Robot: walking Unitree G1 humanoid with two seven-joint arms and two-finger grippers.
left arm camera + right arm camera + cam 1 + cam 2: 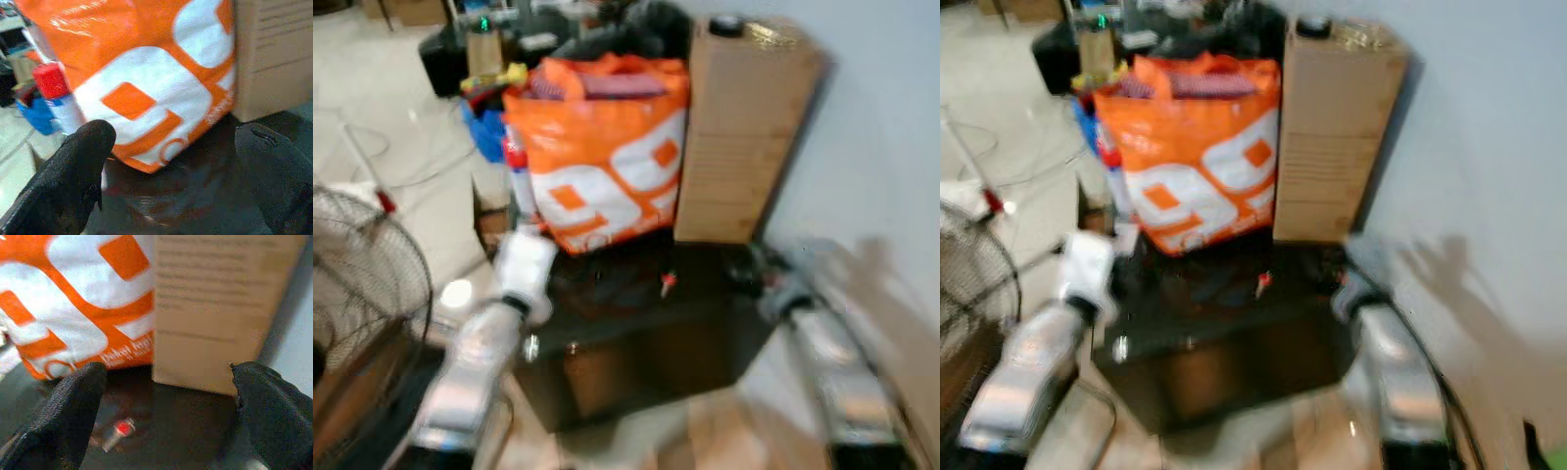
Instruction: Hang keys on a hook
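Observation:
A small bunch of keys with a red tag (668, 283) lies on the dark glossy tabletop (636, 333), just in front of the orange and white bag. The red tag (121, 429) appears low between the right gripper's fingers, a short way ahead of them. My right gripper (166, 387) is open and empty over the table's right part, facing the cardboard box. My left gripper (173, 152) is open and empty too, over the table's left part, facing the bag. Both eye views are blurred.
An orange and white bag (607, 147) and a tall cardboard box (744, 127) stand at the back of the table. A spray can with a red cap (49, 81) is left of the bag. A floor fan (362, 284) stands at far left, and a pale wall (881, 147) at right.

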